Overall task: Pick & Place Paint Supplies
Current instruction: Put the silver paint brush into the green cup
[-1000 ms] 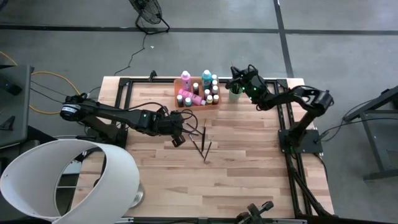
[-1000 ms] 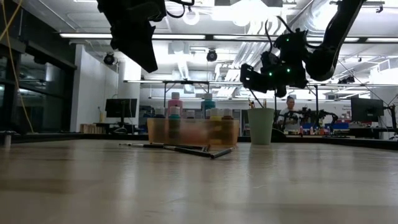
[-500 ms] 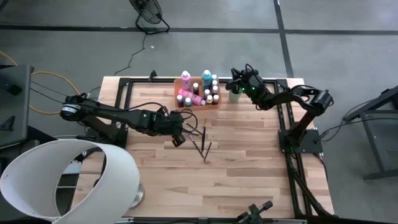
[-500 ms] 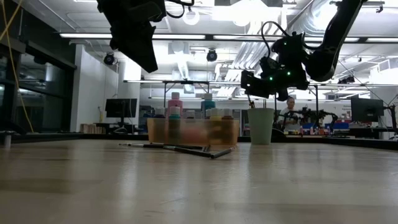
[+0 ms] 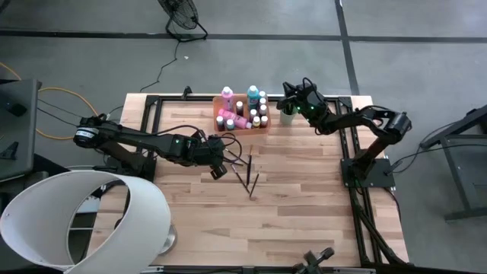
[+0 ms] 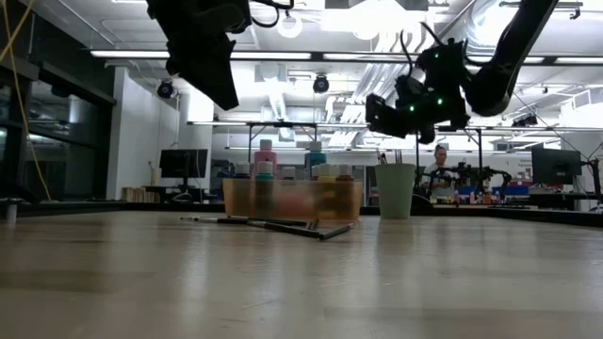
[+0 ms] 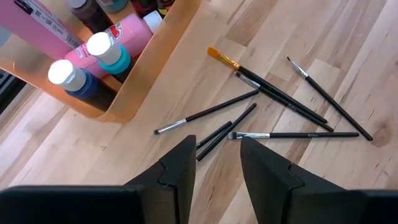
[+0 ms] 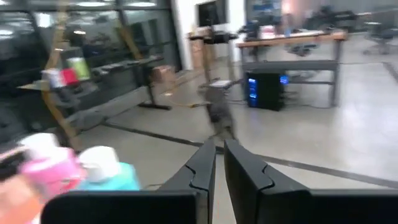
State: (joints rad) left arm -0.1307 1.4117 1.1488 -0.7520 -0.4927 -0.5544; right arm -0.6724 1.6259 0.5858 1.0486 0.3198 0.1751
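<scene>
The left gripper (image 5: 218, 169) hung above the table (image 5: 304, 213) just left of the loose paintbrushes (image 5: 246, 174), its fingers (image 7: 171, 175) spread and empty. The brushes – about seven in the left wrist view – lay scattered flat on the wood in front of the orange tray (image 5: 225, 127) (a few crossing one another). The paint bottles (image 5: 253, 95), pink, teal and darker ones with white caps, stood or lay inside that tray at the far edge. Further right, the green cup (image 5: 287, 116) stood beside the tray – the right gripper (image 5: 288, 97) hovered over it, fingers (image 8: 202, 168) nearly pressed together, holding nothing visible.
</scene>
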